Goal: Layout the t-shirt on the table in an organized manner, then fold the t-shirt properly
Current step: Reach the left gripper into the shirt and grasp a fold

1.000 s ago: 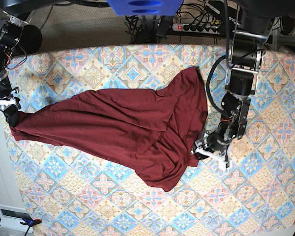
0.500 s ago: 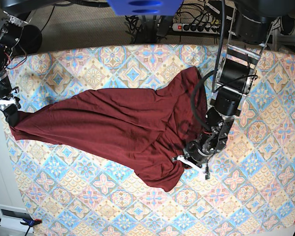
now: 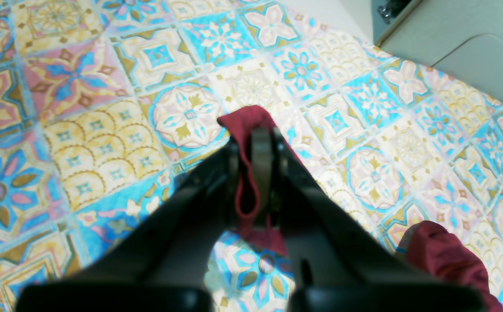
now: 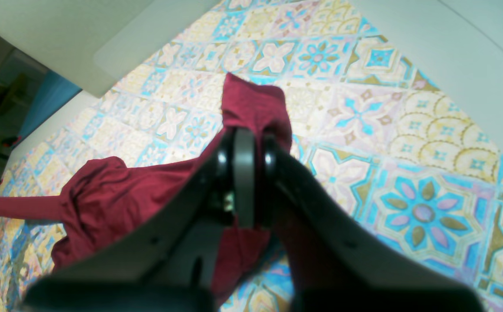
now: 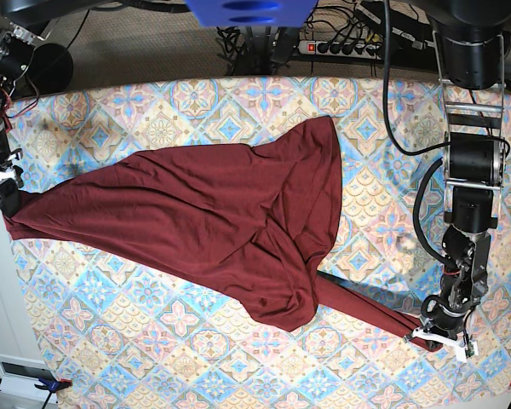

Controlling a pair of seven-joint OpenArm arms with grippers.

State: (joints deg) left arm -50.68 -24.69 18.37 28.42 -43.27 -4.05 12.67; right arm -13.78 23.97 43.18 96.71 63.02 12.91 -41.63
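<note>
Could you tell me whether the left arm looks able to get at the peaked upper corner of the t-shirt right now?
Probably not: the left gripper is shut on a stretched fold of the t-shirt near the table's lower-right corner.

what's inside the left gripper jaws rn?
A red fold of the t-shirt sits pinched in the left gripper, over the table. How deep the fabric runs between the pads is hidden.

In both wrist views the near part of each tool is a dark blur. The left tool [image 3: 255, 173] hides only part of the cloth it pinches. The shirt [image 4: 117, 203] runs off the right wrist view's left edge.
</note>
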